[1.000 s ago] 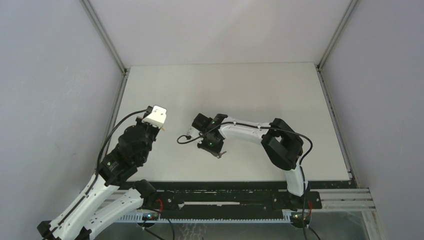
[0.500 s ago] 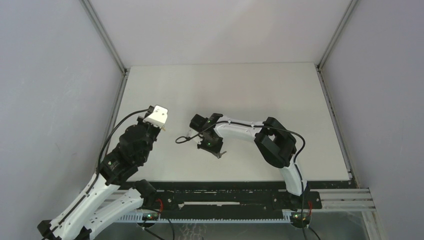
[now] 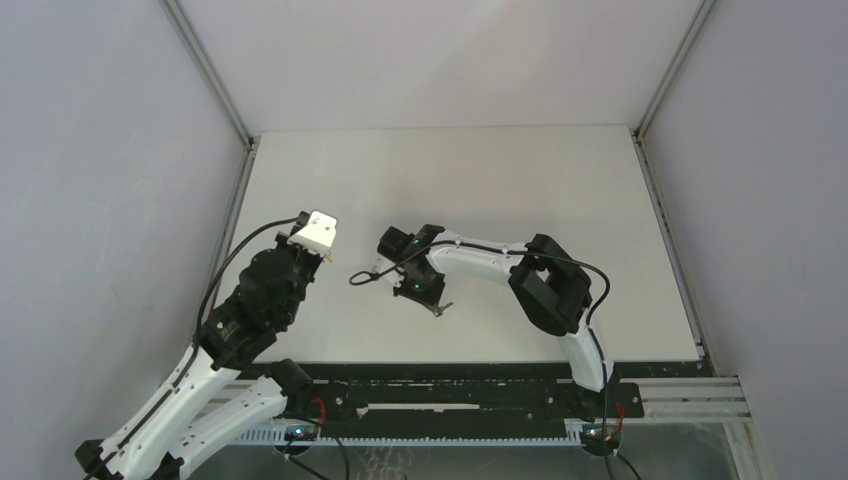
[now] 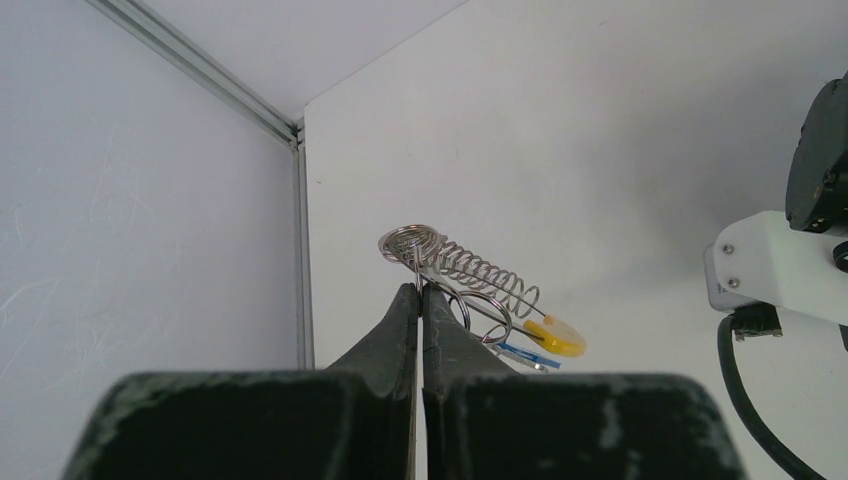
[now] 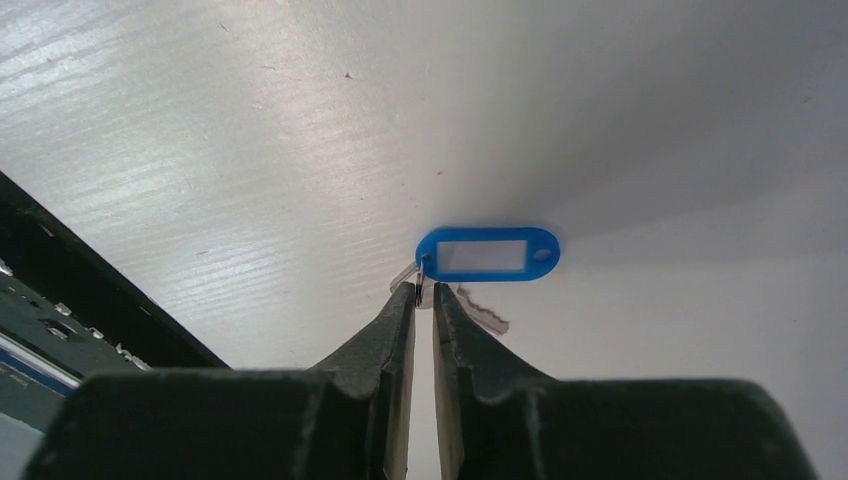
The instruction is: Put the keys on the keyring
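A: State of the left gripper (image 4: 419, 292)?
B: Pressed fully closed on the keyring (image 4: 478, 282), at frame centre.
A: And the right gripper (image 5: 424, 295)?
B: Narrow gap; its tips flank the small ring of the blue-headed key (image 5: 487, 252), mid-frame on the table (image 5: 250, 150). Whether it grips cannot be told.

My right gripper (image 3: 438, 309) hung low over the near middle of the white table (image 3: 500, 170); my left arm (image 3: 262, 295) stood raised at left.
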